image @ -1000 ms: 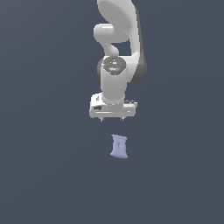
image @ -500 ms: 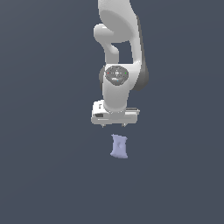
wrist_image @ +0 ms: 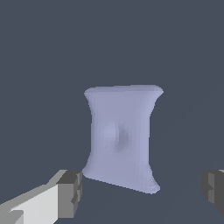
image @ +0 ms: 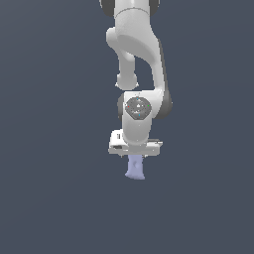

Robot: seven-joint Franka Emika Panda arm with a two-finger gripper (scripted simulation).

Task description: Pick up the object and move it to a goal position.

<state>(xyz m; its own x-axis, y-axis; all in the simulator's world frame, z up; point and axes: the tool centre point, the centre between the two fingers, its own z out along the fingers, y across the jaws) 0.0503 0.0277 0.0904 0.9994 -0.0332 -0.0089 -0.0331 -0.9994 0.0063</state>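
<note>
The object point(image: 135, 167) is a small pale lavender-blue lump with flared corners, lying on the dark floor. In the exterior view my white gripper point(image: 135, 158) hangs right above it and covers its upper end. The wrist view shows the object point(wrist_image: 121, 136) large, with a dent in its middle. My gripper point(wrist_image: 142, 189) is open: one grey fingertip point(wrist_image: 70, 192) stands on one side of the object's near end and the other fingertip point(wrist_image: 214, 189) far out on the opposite side. Neither pad touches the object.
A flat, dark grey-blue floor point(image: 54, 198) fills both views. The white arm point(image: 136, 54) rises from the gripper toward the top of the exterior view.
The arm has come down toward the object. The gap between gripper and object seen earlier is gone, and the gripper now overlaps the object's upper end. The object has not moved.
</note>
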